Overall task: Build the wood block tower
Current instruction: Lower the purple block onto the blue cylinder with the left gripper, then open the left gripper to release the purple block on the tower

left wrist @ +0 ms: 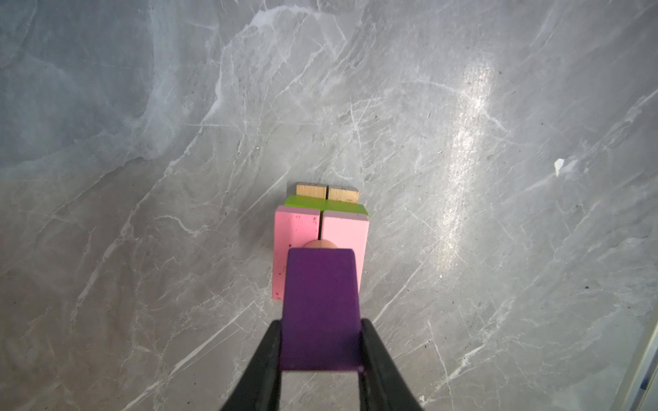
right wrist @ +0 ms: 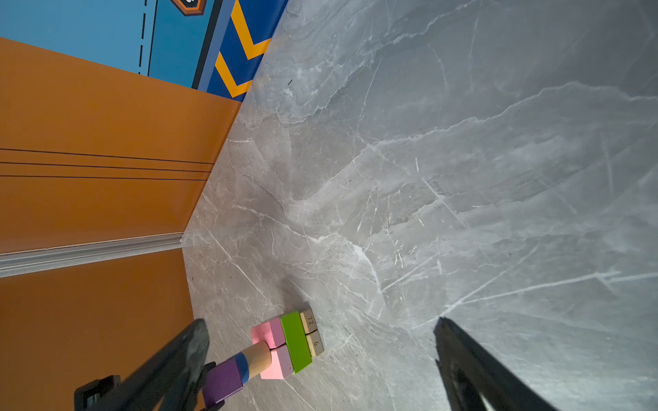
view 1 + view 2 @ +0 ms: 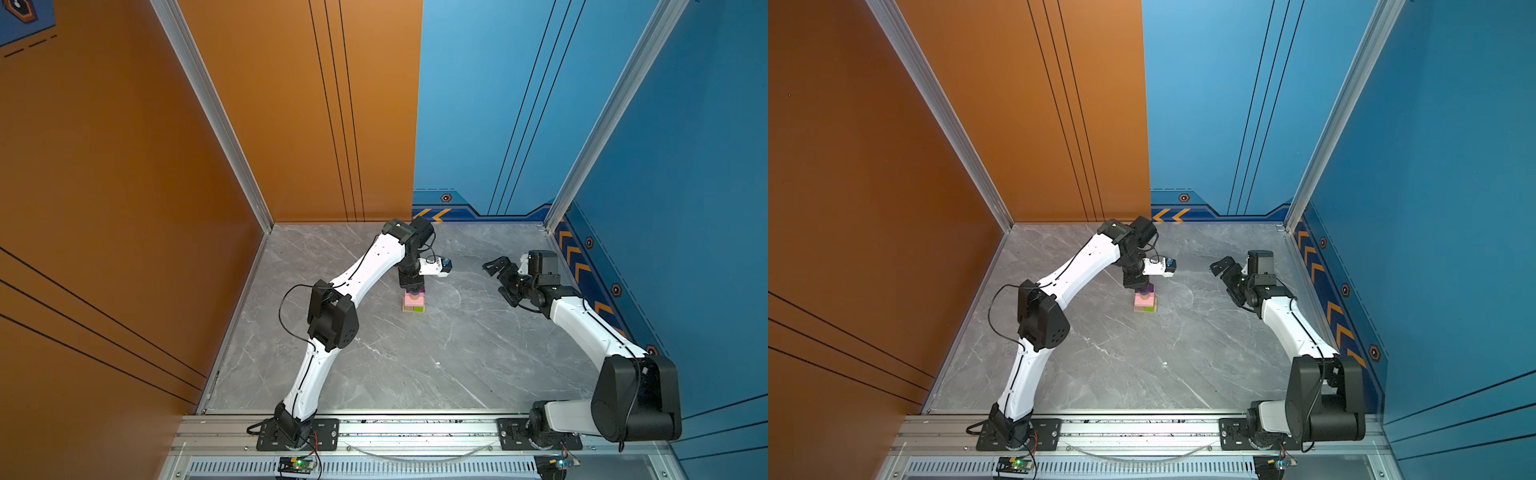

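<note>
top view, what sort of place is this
Most likely a purpose-built robot test cell: the left arm and right arm are mounted on an aluminium rail, orange wall panels and blue wall panels box in the marble-look tabletop, and a toy wood block tower stands on it.

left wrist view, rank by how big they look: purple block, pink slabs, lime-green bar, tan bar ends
1. purple block, though nearest the camera, so its size is inflated
2. pink slabs, the pair alike
3. lime-green bar, only a strip showing
4. tan bar ends
</note>
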Motion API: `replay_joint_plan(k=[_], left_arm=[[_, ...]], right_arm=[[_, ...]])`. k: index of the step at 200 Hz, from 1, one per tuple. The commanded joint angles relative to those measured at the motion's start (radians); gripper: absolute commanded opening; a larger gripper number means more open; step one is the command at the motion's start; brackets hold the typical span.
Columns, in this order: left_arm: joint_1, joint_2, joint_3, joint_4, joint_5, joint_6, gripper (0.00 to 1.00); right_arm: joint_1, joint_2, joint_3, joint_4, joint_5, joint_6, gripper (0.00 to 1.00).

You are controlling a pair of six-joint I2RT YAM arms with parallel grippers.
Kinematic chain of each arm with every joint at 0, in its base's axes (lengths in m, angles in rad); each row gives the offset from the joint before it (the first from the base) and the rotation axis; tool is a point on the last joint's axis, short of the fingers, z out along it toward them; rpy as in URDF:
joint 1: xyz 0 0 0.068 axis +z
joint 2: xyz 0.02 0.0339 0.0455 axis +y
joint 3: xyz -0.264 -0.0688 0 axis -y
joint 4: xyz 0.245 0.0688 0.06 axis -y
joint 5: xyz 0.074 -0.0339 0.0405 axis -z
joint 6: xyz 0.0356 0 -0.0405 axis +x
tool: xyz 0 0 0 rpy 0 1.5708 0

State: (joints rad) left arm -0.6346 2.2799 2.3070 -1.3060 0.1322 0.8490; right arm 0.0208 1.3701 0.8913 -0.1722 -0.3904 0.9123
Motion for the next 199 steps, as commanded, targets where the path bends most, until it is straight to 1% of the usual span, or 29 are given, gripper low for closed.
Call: replay_joint_plan(k=[1,35,40,64,76,121,125,140,145,169,175,186,189,199], left_arm=[[0.01,0.027,0.028,-0.027,0.005,0.005,0.33],[0.01,0.029,0.028,-0.027,0.004,0.003,0.33],[0.009,0.028,0.027,-0.026,0.004,0.003,0.35],[0.011,0.028,0.024,-0.026,0.001,0.005,0.35],[0.01,0.03,0.025,-0.027,-0.001,0.005,0.37],[0.012,0.03,0.023,-0.026,-0.002,0.006,0.38],[0.011,0.03,0.023,-0.026,-0.003,0.007,0.4],[0.01,0.03,0.023,-0.026,-0.003,0.007,0.41],[0.012,0.03,0.024,-0.026,-0.004,0.006,0.44],[0.012,0.029,0.025,-0.026,-0.004,0.007,0.45],[0.012,0.03,0.025,-0.026,-0.005,0.006,0.5],[0.012,0.03,0.025,-0.026,-0.004,0.004,0.51],[0.013,0.03,0.025,-0.026,-0.005,0.005,0.55],[0.013,0.03,0.026,-0.026,-0.005,0.004,0.66]], right_arm=[[0.008,0.012,0.028,-0.003,0.01,-0.021,1.0],[0.007,0.013,0.028,-0.003,0.008,-0.021,1.0],[0.007,0.013,0.027,-0.002,0.008,-0.021,1.0],[0.007,0.014,0.028,-0.001,0.008,-0.02,1.0],[0.007,0.014,0.028,0.0,0.008,-0.02,1.0],[0.007,0.017,0.029,0.003,0.008,-0.018,1.0],[0.007,0.017,0.028,0.003,0.007,-0.018,1.0],[0.008,0.019,0.029,0.006,0.005,-0.016,1.0],[0.008,0.019,0.029,0.005,0.005,-0.016,1.0],[0.008,0.021,0.03,0.008,0.005,-0.016,1.0],[0.008,0.021,0.031,0.007,0.005,-0.016,1.0],[0.008,0.023,0.031,0.008,0.005,-0.015,1.0],[0.008,0.024,0.032,0.008,0.005,-0.015,1.0],[0.008,0.025,0.031,0.008,0.005,-0.015,1.0]])
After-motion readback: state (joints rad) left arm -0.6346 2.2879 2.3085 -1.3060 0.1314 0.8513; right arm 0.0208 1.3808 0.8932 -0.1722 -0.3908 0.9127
